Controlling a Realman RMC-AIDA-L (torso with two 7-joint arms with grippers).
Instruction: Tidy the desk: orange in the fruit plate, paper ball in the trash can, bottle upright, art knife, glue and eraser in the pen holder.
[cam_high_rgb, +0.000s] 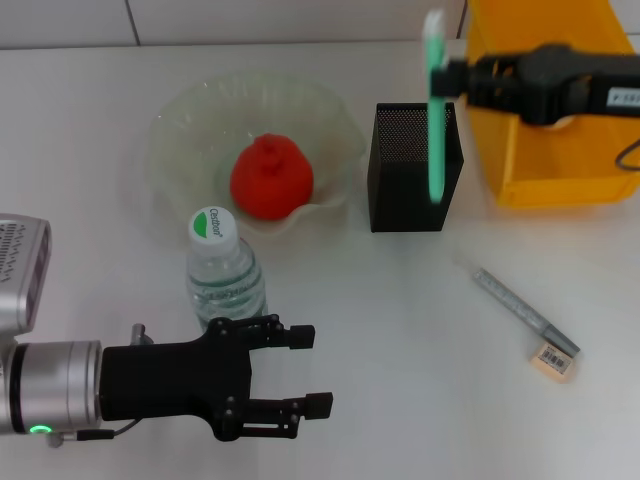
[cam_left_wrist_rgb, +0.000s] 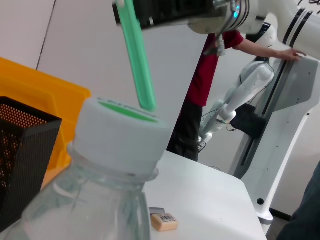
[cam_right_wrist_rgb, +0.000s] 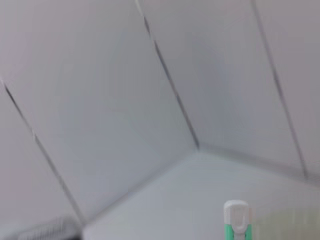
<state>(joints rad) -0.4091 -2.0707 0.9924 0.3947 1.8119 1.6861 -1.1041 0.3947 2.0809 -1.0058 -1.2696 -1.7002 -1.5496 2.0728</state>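
Glue (cam_high_rgb: 436, 120) hangs upright over the pen holder (cam_high_rgb: 410, 170), pinched in the right gripper (cam_high_rgb: 447, 76). Left gripper (cam_high_rgb: 300, 370) sits wide open, empty, beside the standing bottle (cam_high_rgb: 222, 270).

Bottle (cam_high_rgb: 225, 275) cap: green print, looks like "Cestbon", not fully legible. Eraser (cam_high_rgb: 553, 359) carries a barcode sticker, digits unreadable. White label on the right arm (cam_high_rgb: 560, 80): too small to read.
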